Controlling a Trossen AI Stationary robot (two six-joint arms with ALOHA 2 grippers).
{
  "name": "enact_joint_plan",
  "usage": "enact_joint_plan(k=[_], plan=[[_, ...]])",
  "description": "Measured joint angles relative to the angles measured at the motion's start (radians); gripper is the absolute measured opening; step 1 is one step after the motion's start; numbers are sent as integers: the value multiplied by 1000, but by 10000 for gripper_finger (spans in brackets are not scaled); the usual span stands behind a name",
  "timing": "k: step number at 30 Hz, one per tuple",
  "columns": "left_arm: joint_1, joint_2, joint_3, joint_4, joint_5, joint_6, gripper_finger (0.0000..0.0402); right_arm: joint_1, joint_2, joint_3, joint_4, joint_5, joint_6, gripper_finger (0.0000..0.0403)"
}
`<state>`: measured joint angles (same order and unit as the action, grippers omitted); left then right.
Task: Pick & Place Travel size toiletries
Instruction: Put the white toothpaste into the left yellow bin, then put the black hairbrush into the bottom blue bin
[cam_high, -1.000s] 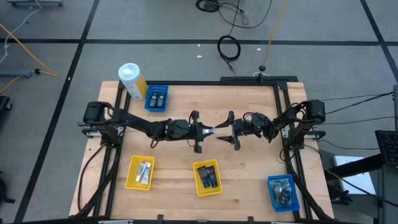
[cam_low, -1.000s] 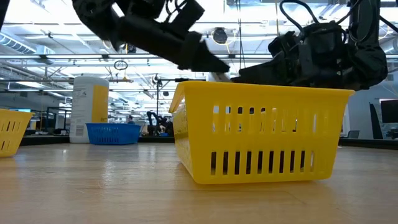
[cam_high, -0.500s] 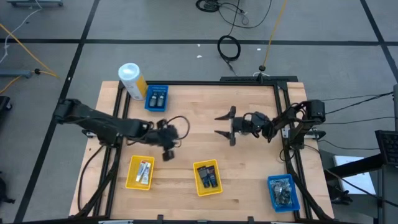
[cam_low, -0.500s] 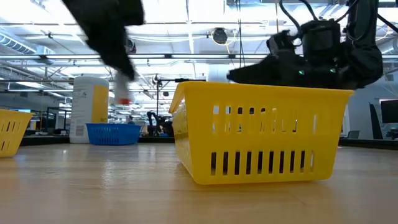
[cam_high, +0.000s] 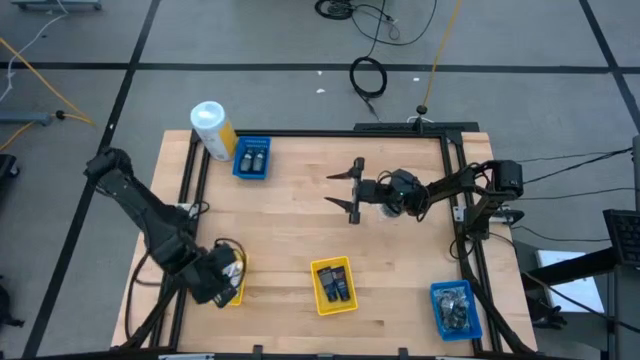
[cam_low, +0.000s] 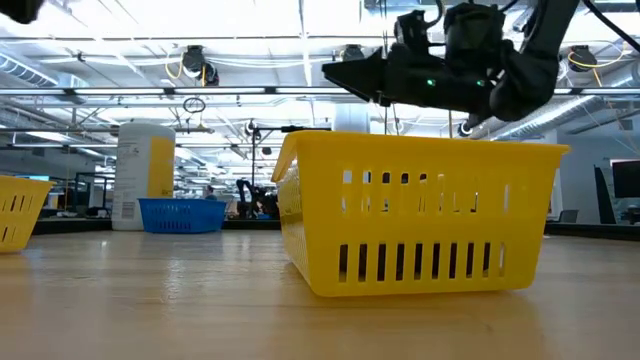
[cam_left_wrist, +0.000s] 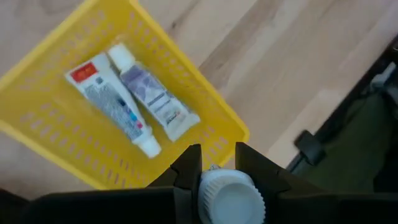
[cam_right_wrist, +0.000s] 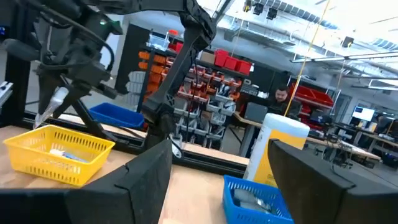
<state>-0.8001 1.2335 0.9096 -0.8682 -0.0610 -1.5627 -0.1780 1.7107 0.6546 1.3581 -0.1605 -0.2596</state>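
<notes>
L wrist view: white tube (cam_left_wrist: 228, 196) in the left gripper (cam_left_wrist: 214, 163) is cut off by the pic's edge, only its cap end shows. High view: same gripper hides part of the yellow tray (cam_high: 232, 291) at the table's L edge. Blue tray (cam_high: 455, 306) contents too small to tell, maybe wrapped packets. Low view: middle yellow tray (cam_low: 420, 215) walls hide what's inside.
</notes>
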Motion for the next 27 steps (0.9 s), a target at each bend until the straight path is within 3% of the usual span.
enact_joint_plan(k=[6, 14, 18, 21, 27], plan=[[-74, 6, -49, 0, -134, -92, 76, 1, 0, 25, -40, -1, -21, 256], [-11, 6, -169, 23, -39, -134, 76, 3, 0, 26, -54, -1, -17, 255], [40, 6, -209, 67, 76, -128, 82, 3, 0, 26, -81, -1, -1, 254], [69, -3, -220, 58, 110, -92, 108, 3, 0, 26, -91, -1, 14, 254], [143, -88, -220, 2, 179, 44, 203, 3, 1, 26, -119, -1, 16, 254]])
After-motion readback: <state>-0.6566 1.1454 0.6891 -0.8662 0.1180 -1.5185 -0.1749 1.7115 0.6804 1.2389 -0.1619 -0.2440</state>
